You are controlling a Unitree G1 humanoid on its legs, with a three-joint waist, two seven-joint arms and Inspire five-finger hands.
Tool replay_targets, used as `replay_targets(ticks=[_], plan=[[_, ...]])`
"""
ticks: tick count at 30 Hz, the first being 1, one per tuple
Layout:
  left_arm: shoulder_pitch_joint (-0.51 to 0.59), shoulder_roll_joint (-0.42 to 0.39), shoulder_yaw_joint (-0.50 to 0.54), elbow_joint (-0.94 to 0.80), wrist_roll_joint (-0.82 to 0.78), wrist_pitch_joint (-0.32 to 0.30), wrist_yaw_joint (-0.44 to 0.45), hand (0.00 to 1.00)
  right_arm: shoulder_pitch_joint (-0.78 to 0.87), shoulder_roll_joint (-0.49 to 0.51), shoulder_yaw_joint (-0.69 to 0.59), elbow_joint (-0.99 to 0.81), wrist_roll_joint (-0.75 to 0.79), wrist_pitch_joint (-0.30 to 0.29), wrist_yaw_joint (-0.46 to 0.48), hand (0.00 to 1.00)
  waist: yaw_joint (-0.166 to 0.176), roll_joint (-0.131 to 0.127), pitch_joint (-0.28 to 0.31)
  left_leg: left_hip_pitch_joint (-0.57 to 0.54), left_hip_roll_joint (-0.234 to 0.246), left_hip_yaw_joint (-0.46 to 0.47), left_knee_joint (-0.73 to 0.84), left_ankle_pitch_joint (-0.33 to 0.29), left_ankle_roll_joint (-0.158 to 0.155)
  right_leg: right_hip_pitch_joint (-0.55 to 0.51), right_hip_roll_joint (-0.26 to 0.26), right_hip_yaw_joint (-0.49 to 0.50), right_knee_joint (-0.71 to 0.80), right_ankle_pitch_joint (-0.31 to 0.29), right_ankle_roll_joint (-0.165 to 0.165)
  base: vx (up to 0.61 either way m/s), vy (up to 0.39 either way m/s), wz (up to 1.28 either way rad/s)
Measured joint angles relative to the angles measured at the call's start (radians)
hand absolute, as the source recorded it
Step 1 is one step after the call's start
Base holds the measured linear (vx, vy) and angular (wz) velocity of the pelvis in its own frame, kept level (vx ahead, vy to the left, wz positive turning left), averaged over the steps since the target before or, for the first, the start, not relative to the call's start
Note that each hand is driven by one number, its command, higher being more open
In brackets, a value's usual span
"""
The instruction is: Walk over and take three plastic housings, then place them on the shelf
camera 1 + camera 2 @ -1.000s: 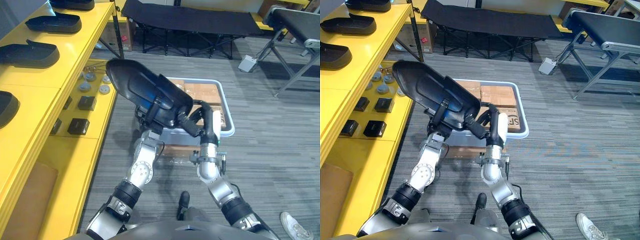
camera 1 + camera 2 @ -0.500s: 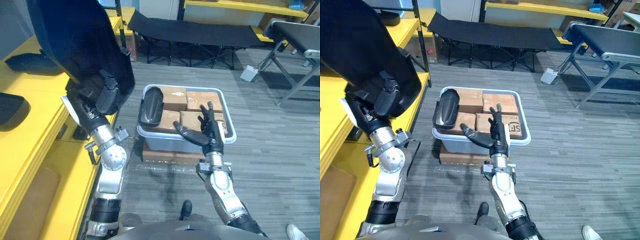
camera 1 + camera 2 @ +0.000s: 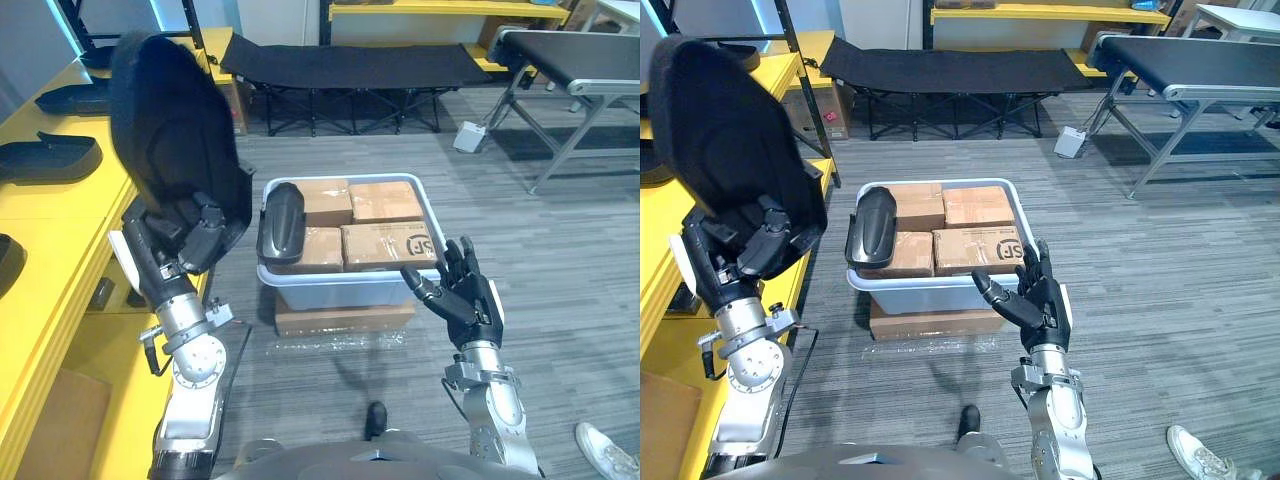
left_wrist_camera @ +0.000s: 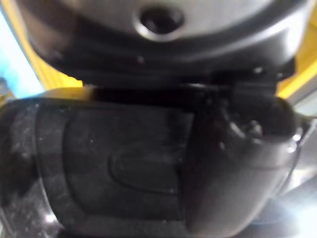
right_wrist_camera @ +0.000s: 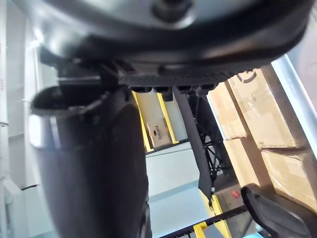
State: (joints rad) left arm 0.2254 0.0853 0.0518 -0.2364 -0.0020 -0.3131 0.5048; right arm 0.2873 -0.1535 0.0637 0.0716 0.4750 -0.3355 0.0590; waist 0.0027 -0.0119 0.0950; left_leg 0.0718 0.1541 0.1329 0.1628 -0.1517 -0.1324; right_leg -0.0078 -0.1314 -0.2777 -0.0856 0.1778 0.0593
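Observation:
My left hand [image 3: 188,236] is shut on a large black plastic housing [image 3: 170,150], held upright above the edge of the yellow shelf [image 3: 45,225] on my left. The left wrist view shows the housing's dark surface [image 4: 124,163] right against the hand. My right hand [image 3: 466,300] hangs open and empty in front of the grey bin [image 3: 340,283], apart from it. A second black housing [image 3: 281,222] leans upright in the bin's left end against cardboard boxes [image 3: 385,243]. Four more housings [image 3: 50,158] lie on the shelf top.
The bin stands on a flat cardboard box [image 3: 345,316] on the grey floor. Behind it is a black folding cot [image 3: 340,58], and a conveyor frame [image 3: 570,50] stands at the back right. A person's shoe [image 3: 606,456] shows at the lower right.
My right hand has let go of the housing, opened and moved to the right. The left hand has swung the housing up and left toward the shelf. The camera has shifted.

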Motion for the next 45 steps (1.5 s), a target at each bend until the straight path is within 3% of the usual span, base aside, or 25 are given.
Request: replay_targets(ticks=[2, 7, 11, 15, 17, 19, 20, 21, 24, 28, 29, 30, 32, 33, 36, 42, 45], plan=[[0.019, 0.0, 0.018, -0.001, -0.038, 0.0, -0.032, 0.0, -0.005, -0.001, 0.008, 0.0, -0.001, 0.031, -0.001, 1.0, 0.007, 0.004, -0.002, -0.012, -0.003, -0.026, 0.001, 0.002, 0.002, 0.009, -0.005, -0.028, 0.0, -0.002, 0.002, 0.0, 0.014, 0.4], [0.058, -0.003, 0.144, -0.054, -0.051, 0.0, -0.052, 0.0, -0.075, -0.019, 0.062, 0.004, -0.047, 0.086, -0.001, 1.0, 0.076, 0.005, -0.002, -0.04, -0.013, -0.138, 0.001, 0.023, 0.004, 0.052, -0.017, -0.149, 0.0, -0.017, 0.005, -0.01, -0.011, 0.66], [0.137, -0.032, 0.313, -0.15, -0.05, -0.007, -0.053, 0.0, -0.159, -0.036, 0.072, 0.008, -0.046, 0.09, 0.0, 1.0, 0.159, 0.003, -0.003, -0.065, -0.037, -0.245, -0.013, 0.046, 0.01, 0.092, -0.035, -0.256, 0.0, -0.029, 0.017, 0.0, -0.003, 0.77], [0.262, -0.086, 0.467, -0.197, -0.075, -0.059, -0.05, 0.0, -0.253, -0.037, 0.168, 0.042, -0.046, 0.09, -0.003, 1.0, 0.249, -0.013, -0.013, -0.073, -0.059, -0.304, -0.024, 0.052, 0.016, 0.116, -0.052, -0.315, 0.0, -0.045, 0.03, -0.01, 0.042, 0.45], [0.279, -0.091, 0.474, -0.199, -0.08, -0.073, -0.056, 0.0, -0.273, -0.036, 0.203, 0.044, -0.057, 0.092, -0.007, 1.0, 0.264, -0.021, -0.018, -0.093, -0.069, -0.338, -0.024, 0.053, 0.017, 0.121, -0.055, -0.324, 0.002, -0.059, 0.042, -0.02, 0.018, 0.59], [0.279, -0.09, 0.459, -0.199, -0.131, -0.096, -0.117, 0.0, -0.28, -0.036, 0.221, 0.033, -0.079, 0.111, -0.034, 1.0, 0.252, -0.03, -0.025, -0.131, -0.087, -0.424, -0.026, 0.072, 0.035, 0.128, -0.034, -0.261, 0.016, -0.103, 0.07, 0.04, -0.016, 1.01], [0.277, -0.09, 0.453, -0.199, -0.14, -0.097, -0.13, 0.0, -0.278, -0.036, 0.221, 0.032, -0.079, 0.114, -0.044, 1.0, 0.244, -0.031, -0.025, -0.135, -0.091, -0.444, -0.026, 0.074, 0.036, 0.129, -0.03, -0.244, 0.025, -0.114, 0.07, 0.06, -0.038, 1.36], [0.274, -0.089, 0.423, -0.199, -0.156, -0.098, -0.17, 0.0, -0.261, -0.036, 0.21, 0.025, -0.079, 0.134, -0.079, 1.0, 0.223, -0.031, -0.025, -0.14, -0.108, -0.502, -0.03, 0.088, 0.036, 0.129, -0.028, -0.207, 0.078, -0.168, 0.066, 0.06, -0.036, 1.22], [0.274, -0.084, 0.393, -0.2, -0.155, -0.098, -0.207, 0.0, -0.213, -0.037, 0.164, 0.017, -0.078, 0.155, -0.092, 1.0, 0.213, -0.027, -0.023, -0.147, -0.123, -0.547, -0.036, 0.098, 0.029, 0.11, -0.052, -0.225, 0.18, -0.241, 0.064, 0.05, -0.024, 0.66], [0.275, -0.082, 0.35, -0.199, -0.162, -0.091, -0.23, 0.0, -0.139, -0.039, 0.09, 0.017, -0.075, 0.155, -0.072, 1.0, 0.177, -0.025, -0.02, -0.173, -0.152, -0.586, -0.039, 0.136, 0.02, 0.115, -0.083, -0.292, 0.242, -0.28, 0.063, 0.06, -0.031, 0.71], [0.274, -0.083, 0.331, -0.199, -0.175, -0.091, -0.263, 0.0, -0.113, -0.039, 0.055, 0.016, -0.077, 0.154, -0.069, 1.0, 0.159, -0.021, -0.014, -0.186, -0.158, -0.514, -0.041, 0.155, 0.055, 0.138, -0.096, -0.337, 0.242, -0.284, 0.063, 0.04, -0.006, 1.23], [0.266, -0.079, 0.31, -0.199, -0.199, -0.091, -0.308, 0.0, -0.089, -0.037, 0.012, 0.005, -0.077, 0.154, -0.07, 1.0, 0.135, -0.017, -0.002, -0.206, -0.124, -0.367, -0.038, 0.15, 0.117, 0.165, -0.103, -0.385, 0.242, -0.282, 0.064, 0.02, -0.006, 1.4], [0.248, -0.078, 0.271, -0.194, -0.201, -0.092, -0.355, 0.0, -0.056, -0.053, -0.053, -0.021, -0.075, 0.138, -0.076, 1.0, 0.102, 0.019, 0.03, -0.227, -0.061, -0.182, -0.018, 0.194, 0.109, 0.204, -0.107, -0.4, 0.256, -0.289, 0.069, -0.02, 0.069, 1.41], [0.249, -0.076, 0.254, -0.194, -0.201, -0.094, -0.37, 0.0, -0.055, -0.069, -0.07, -0.021, -0.075, 0.131, -0.079, 1.0, 0.099, 0.031, 0.037, -0.224, -0.064, -0.168, -0.028, 0.217, 0.07, 0.2, -0.119, -0.39, 0.277, -0.309, 0.085, -0.03, 0.145, 0.93], [0.257, -0.075, 0.239, -0.194, -0.202, -0.094, -0.354, 0.0, -0.089, -0.07, -0.064, -0.021, -0.074, 0.094, -0.057, 1.0, 0.116, 0.045, 0.068, -0.24, -0.075, -0.152, 0.001, 0.21, 0.067, 0.16, -0.139, -0.302, 0.327, -0.35, 0.076, -0.05, 0.079, -0.03], [0.253, -0.074, 0.22, -0.19, -0.191, -0.094, -0.267, 0.0, -0.182, -0.051, 0.01, -0.021, -0.077, 0.015, -0.065, 1.0, 0.115, 0.056, 0.157, -0.315, -0.051, -0.137, 0.284, 0.057, 0.069, 0.112, -0.176, -0.214, 0.496, -0.466, 0.1, -0.11, 0.054, -0.22], [0.242, -0.074, 0.227, -0.191, -0.191, -0.094, -0.25, 0.0, -0.185, -0.01, 0.024, -0.022, -0.079, 0.0, -0.1, 1.0, 0.128, 0.049, 0.159, -0.336, -0.061, -0.127, 0.402, -0.027, 0.087, 0.136, -0.201, -0.202, 0.521, -0.495, 0.13, 0.05, 0.149, -0.07]])
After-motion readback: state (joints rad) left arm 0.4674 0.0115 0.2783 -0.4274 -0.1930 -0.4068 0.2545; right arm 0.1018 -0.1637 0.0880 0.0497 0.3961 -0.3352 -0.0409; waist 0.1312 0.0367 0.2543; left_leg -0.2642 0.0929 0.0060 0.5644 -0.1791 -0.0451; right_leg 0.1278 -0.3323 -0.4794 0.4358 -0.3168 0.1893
